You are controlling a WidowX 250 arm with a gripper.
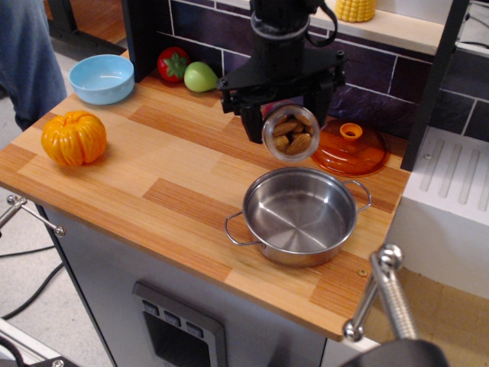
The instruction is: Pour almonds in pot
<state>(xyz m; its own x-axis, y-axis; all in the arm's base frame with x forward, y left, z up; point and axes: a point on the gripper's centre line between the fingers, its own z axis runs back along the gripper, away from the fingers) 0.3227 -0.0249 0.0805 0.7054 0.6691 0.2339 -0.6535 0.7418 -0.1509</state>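
Observation:
My gripper (289,126) is shut on a clear glass jar (290,134) and holds it in the air above the far rim of the pot. The jar is tipped over so its open mouth faces the camera, and the brown almonds (291,137) show inside it. The pot (299,215), a shallow shiny steel pan with two wire loop handles, stands on the wooden counter just below and in front of the jar. Its inside looks bare. The jar's red label is hidden.
An orange glass lid (349,148) lies behind the pot to the right. An orange pumpkin (73,138) sits at the left, a light blue bowl (102,78) at the back left, and a red and a green fruit (200,76) by the tiled wall. A metal handle (382,298) juts up front right.

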